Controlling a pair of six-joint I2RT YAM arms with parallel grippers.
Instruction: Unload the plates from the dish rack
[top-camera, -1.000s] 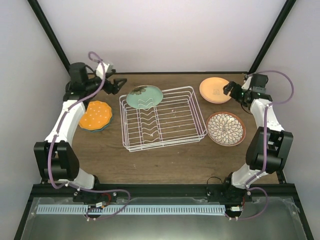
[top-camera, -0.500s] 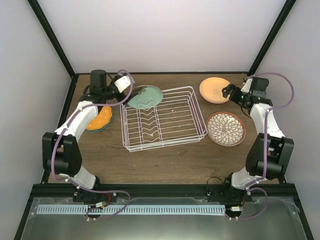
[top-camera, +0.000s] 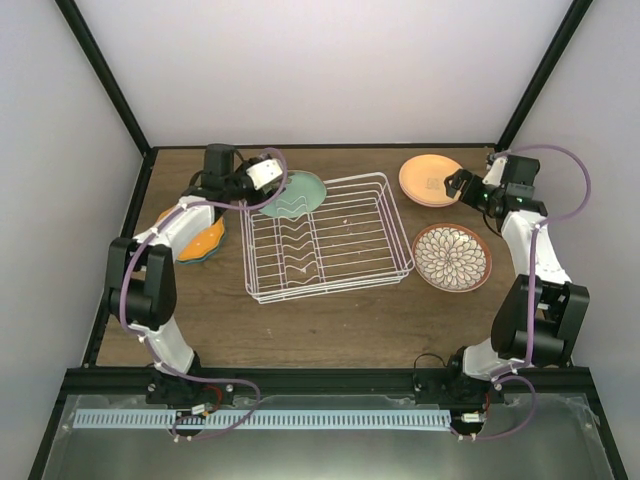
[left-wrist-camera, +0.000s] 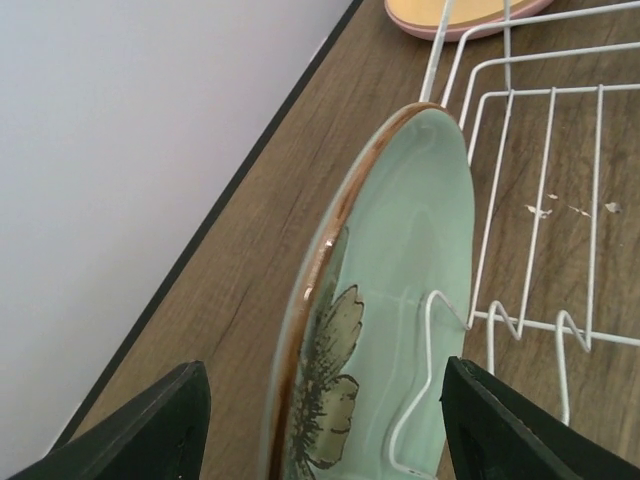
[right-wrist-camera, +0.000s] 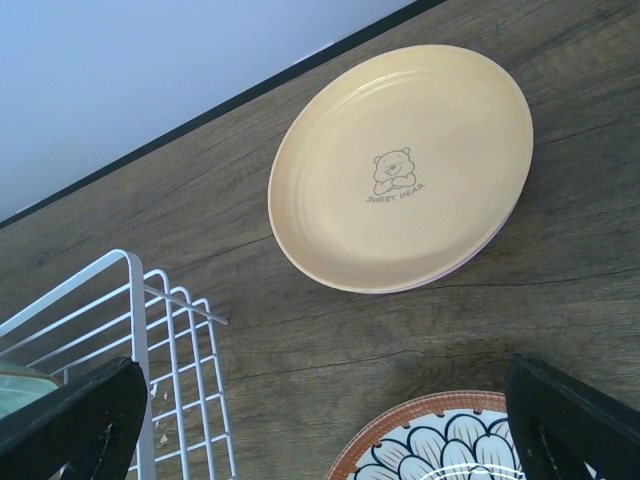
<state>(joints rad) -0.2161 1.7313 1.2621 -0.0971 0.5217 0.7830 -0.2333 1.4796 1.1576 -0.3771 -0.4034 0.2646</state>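
Observation:
A sage green plate (top-camera: 297, 194) with a brown flower print leans in the far left corner of the white wire dish rack (top-camera: 330, 290). My left gripper (top-camera: 280, 183) is open, and its jaws stand either side of that plate's rim (left-wrist-camera: 410, 250), closing on it. My right gripper (top-camera: 458, 184) is open and empty above the table between the pale yellow-orange plate (right-wrist-camera: 400, 180) and the brown-floral plate (right-wrist-camera: 450, 445). The yellow-orange plate lies on the pink plate (right-wrist-camera: 483, 255). The scalloped orange plate (top-camera: 200, 235) lies on the teal one (top-camera: 207, 256).
The rack's zigzag dividers (left-wrist-camera: 530, 325) hold no other plates. The rack's right corner (right-wrist-camera: 150, 340) shows in the right wrist view. Walls and black frame posts (top-camera: 105, 85) close the table's back and sides.
My left arm has swung right, from above the orange plate stack to the green plate's rim. My right gripper has barely moved.

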